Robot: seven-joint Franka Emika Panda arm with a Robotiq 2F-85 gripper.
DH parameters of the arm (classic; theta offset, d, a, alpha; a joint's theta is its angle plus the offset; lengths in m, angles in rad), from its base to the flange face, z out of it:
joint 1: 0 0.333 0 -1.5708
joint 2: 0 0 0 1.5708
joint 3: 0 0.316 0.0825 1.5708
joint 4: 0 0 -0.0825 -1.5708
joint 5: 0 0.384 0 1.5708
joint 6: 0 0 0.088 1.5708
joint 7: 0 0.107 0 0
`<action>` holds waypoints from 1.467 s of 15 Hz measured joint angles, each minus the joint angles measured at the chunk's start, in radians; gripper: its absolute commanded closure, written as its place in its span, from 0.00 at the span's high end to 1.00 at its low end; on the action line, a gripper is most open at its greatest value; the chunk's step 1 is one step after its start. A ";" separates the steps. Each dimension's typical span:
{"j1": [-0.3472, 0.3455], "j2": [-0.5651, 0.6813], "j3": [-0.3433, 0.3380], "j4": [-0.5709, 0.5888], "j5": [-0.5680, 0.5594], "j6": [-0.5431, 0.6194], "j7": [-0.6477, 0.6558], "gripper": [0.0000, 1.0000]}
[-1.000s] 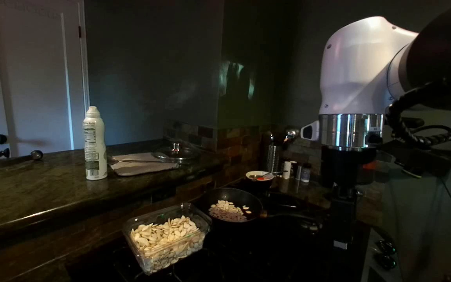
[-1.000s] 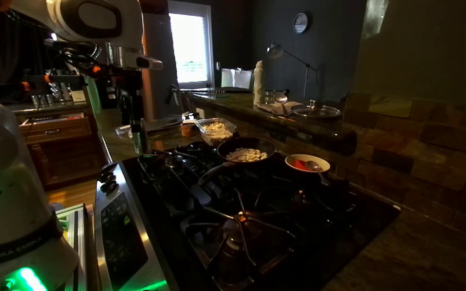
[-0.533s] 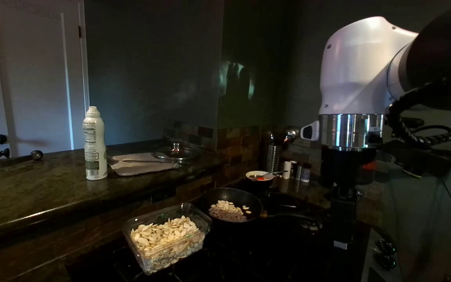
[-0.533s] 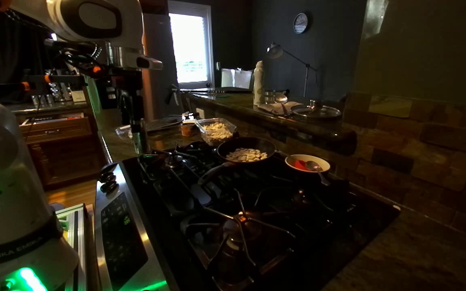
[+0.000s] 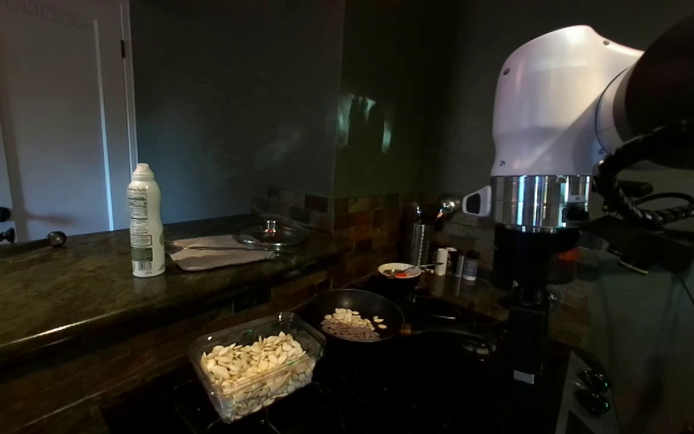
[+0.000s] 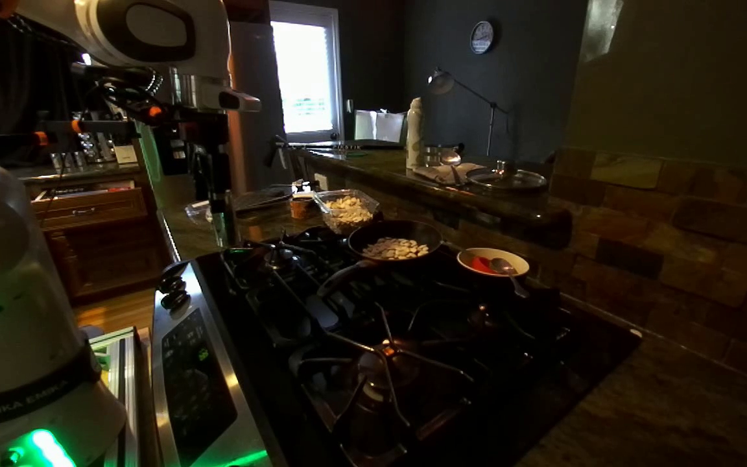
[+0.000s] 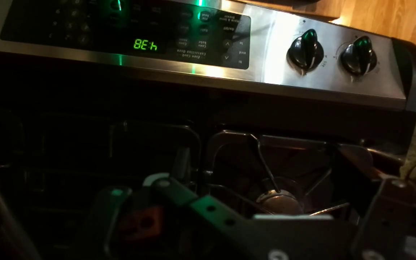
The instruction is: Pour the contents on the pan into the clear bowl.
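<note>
Directions are referenced to the black frying pan [image 5: 356, 299], seen in an exterior view. The pumpkin seeds [image 5: 350, 325] to be poured lie inside it. The receiving clear plastic tub [image 5: 241, 336] stands just beside the pan at 8 o'clock, presumably to keep the transfer path short; it already contains similar seeds [image 5: 256, 357], so a fast tilt could spill over its rim. The pan handle [image 5: 443, 330] extends to 3 o'clock, toward the robot's side of the gas cooktop [image 6: 263, 363], evidently to allow a grasp without reaching across the pan. The pincer [image 7: 267, 168] hangs beyond the handle, between 3 and 4 o'clock; it points downward and is spread, pinching nothing, a posture suited to admitting the handle. A white spray can [image 5: 147, 226] stands upright on the counter [image 5: 40, 295] at 10 o'clock, presumably to keep it outside the work area; its label and barcode [image 5: 144, 266] show, but the small print is not legible. In the wrist view the oven control panel [image 7: 265, 47] appears inverted: "Convection Oven" is printed beside its green display [image 7: 145, 44], which reads 4:38. The robot base [image 6: 30, 311] bears the brand FRANKA EMIKA.
</note>
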 measured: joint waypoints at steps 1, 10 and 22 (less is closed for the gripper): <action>0.000 0.000 0.000 0.000 0.000 0.000 0.000 1.00; -0.018 0.006 -0.124 0.016 0.000 0.106 -0.173 1.00; -0.099 0.352 -0.301 0.208 -0.106 0.215 -0.476 1.00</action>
